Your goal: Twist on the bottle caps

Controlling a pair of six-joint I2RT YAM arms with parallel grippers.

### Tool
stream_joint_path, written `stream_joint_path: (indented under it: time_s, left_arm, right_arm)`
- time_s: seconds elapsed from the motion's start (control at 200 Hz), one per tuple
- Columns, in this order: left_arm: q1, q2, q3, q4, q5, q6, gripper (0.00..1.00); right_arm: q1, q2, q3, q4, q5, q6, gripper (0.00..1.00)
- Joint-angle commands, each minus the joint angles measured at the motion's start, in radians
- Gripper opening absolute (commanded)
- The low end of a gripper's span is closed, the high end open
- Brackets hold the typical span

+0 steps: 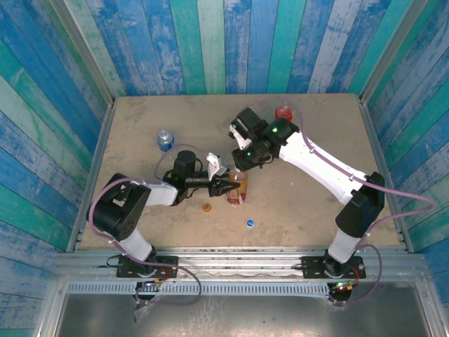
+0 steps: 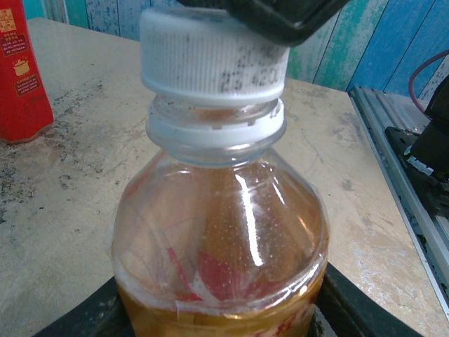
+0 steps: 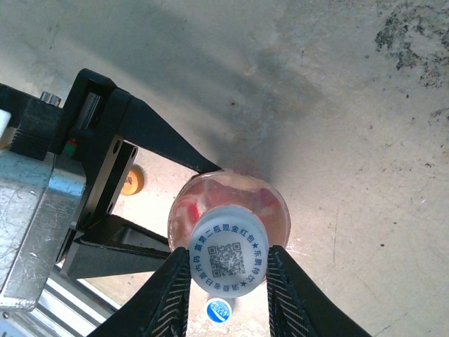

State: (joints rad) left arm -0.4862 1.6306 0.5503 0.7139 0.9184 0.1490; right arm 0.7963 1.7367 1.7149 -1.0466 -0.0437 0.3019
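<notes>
A: What is the right hand (image 3: 229, 270) doing?
B: Pinching the white cap (image 2: 210, 60) by its ribbed sides; light, stiff, likely grippy. The left hand (image 1: 226, 184) is clamping the thin-walled tea bottle (image 2: 217, 232), standing mid-bench (image 1: 316, 203), orange cap (image 1: 206, 207) lying at its seven o'clock.

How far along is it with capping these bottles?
Nothing looks finished yet. In hand: the left tool grips the tea bottle while the right tool pinches the white cap sitting on its neck. Left: the orange cap and blue cap lie loose on the table, presumably for the red bottle and blue-labelled bottle.
</notes>
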Motion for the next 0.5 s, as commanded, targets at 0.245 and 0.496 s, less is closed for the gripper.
stream_joint_path:
  time_s: [0.245, 0.496]
  left_arm:
    - [-0.006, -0.032, -0.018, -0.089, -0.018, 0.015, 0.43]
    - [-0.006, -0.031, -0.016, -0.097, -0.019, 0.02, 0.43]
  right_arm:
    - [-0.008, 0.043, 0.021, -0.026, -0.01, -0.016, 0.34]
    - [-0.008, 0.035, 0.025, -0.025, -0.001, -0.02, 0.39]
